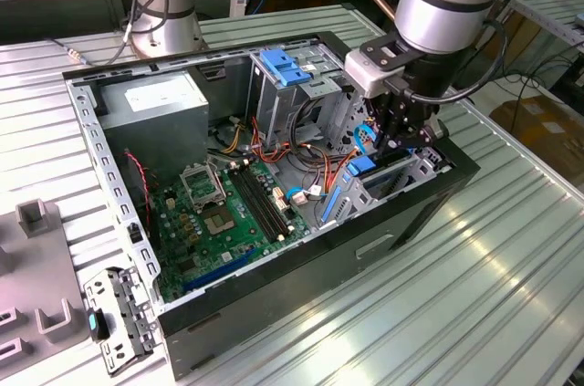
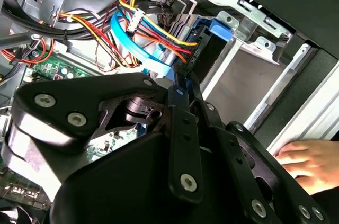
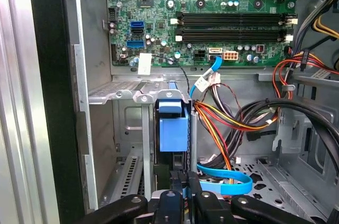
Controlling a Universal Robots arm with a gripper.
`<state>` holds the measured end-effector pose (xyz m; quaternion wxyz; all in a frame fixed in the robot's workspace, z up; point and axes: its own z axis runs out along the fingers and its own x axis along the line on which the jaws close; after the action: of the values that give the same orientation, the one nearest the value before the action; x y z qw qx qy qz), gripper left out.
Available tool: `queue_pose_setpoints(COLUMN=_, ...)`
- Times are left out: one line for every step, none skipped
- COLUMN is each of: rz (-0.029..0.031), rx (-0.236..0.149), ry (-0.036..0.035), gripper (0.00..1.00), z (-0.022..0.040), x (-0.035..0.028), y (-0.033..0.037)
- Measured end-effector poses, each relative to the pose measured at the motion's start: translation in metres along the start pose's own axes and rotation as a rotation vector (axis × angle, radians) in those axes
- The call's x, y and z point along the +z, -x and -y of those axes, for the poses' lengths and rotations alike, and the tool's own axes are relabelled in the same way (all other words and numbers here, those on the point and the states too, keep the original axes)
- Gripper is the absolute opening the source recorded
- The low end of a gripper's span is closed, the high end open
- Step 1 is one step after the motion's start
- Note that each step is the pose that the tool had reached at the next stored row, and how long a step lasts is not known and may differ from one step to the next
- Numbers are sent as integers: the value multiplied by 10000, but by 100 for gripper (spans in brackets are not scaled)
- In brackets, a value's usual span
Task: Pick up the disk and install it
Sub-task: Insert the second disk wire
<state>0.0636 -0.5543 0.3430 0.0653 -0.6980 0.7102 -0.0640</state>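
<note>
- Blue-framed disk standing on edge inside metal drive cage of open computer case, at end toward exterior view's right.
- Black gripper lowered into cage from above, fingers closed on the disk's near edge in first wrist view.
- Green motherboard on case floor, beside cage.
- Red, yellow and orange cables, plus flat blue cable, bunched just beside the disk.
- Person's hand resting on case rim in second wrist view.
</note>
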Motion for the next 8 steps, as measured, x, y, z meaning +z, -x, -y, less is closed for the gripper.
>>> queue_pose_setpoints(rz=-2, rx=0, ry=0, gripper=16, z=0, x=0, y=0)
queue_pose_setpoints(rz=0, rx=0, ry=0, gripper=16, z=-2, x=11, y=0)
queue_pose_setpoints(rz=-5, rx=0, ry=0, gripper=16, z=-7, x=35, y=-2)
queue_pose_setpoints(rz=-7, rx=0, ry=1, gripper=16, z=-8, x=38, y=-5)
queue_pose_setpoints(rz=-6, rx=0, ry=0, gripper=16, z=-8, x=39, y=-5)
queue_pose_setpoints(rz=-1, rx=-1, ry=0, gripper=16, z=-8, x=42, y=-5)
queue_pose_setpoints(rz=2, rx=0, ry=0, gripper=16, z=-8, x=43, y=-5)
queue_pose_setpoints(rz=1, rx=0, ry=0, gripper=17, z=-8, x=43, y=-5)
